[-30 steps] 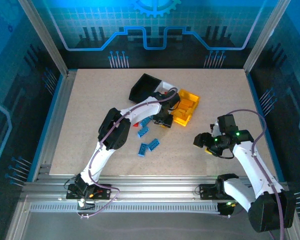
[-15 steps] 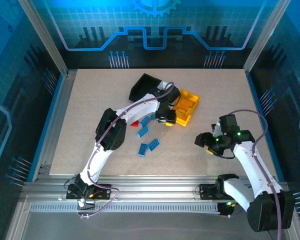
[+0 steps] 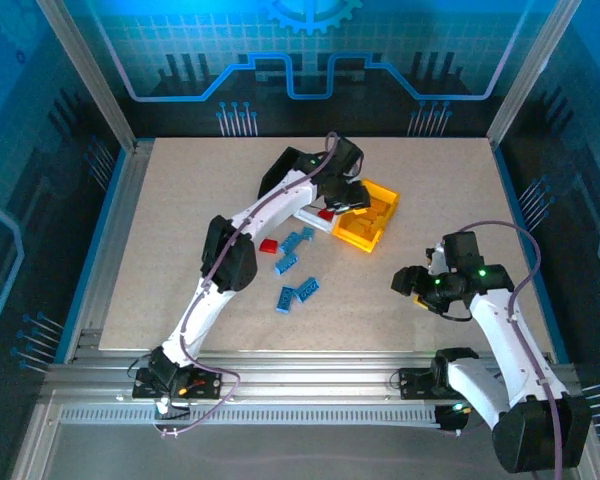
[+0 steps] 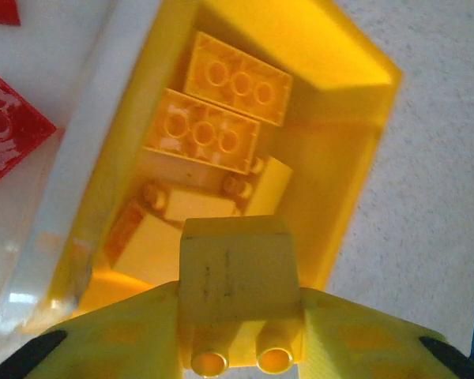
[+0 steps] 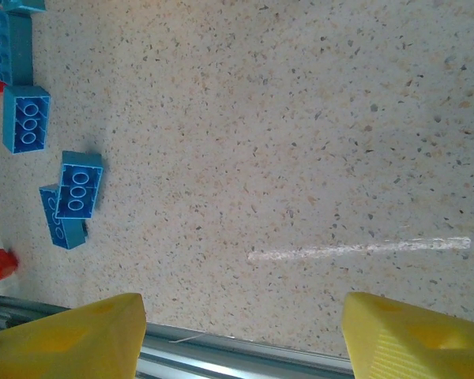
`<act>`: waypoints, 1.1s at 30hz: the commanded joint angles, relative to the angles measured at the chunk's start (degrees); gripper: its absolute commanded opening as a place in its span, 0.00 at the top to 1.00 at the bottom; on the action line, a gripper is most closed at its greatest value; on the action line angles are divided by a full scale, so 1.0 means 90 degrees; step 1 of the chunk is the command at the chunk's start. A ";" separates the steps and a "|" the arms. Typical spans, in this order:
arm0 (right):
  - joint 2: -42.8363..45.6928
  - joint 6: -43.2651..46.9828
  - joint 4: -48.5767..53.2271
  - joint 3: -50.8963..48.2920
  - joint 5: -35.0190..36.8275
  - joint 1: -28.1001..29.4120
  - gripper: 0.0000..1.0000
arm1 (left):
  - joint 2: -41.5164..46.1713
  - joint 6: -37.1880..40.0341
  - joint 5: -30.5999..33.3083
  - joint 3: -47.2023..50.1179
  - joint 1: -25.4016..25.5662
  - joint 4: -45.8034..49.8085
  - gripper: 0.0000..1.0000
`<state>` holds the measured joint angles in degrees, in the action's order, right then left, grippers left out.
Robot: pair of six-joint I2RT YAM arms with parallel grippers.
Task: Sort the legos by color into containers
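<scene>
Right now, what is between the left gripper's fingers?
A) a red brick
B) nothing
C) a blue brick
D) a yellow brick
D: the left wrist view shows a yellow brick clamped in the left gripper, hanging over the yellow bin.

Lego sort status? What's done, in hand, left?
Done: several yellow bricks lie in the yellow bin, and red bricks in the white bin. In hand: left gripper, jaws shut on a yellow brick above the yellow bin. Left: several blue bricks and red bricks on the table; right gripper open, empty.
</scene>
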<state>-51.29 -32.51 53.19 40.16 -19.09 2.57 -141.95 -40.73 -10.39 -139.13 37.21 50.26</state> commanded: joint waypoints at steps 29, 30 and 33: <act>-0.1020 0.0107 -0.0415 0.0446 -0.0535 0.0362 0.32 | 0.4681 0.0521 0.1584 0.5258 -0.0222 0.0470 0.23; -0.1062 0.0084 -0.0471 0.0468 -0.0504 0.0438 0.31 | 0.5073 0.0315 0.1596 0.5757 -0.0317 0.0516 0.22; -0.1144 -0.0038 -0.0656 0.0403 -0.0457 0.0688 0.31 | 0.5961 -0.0304 0.1559 0.7132 -0.0657 0.0616 0.19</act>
<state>-61.08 -32.34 48.97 42.74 -22.65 6.83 -91.92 -38.26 0.93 -82.70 33.95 52.38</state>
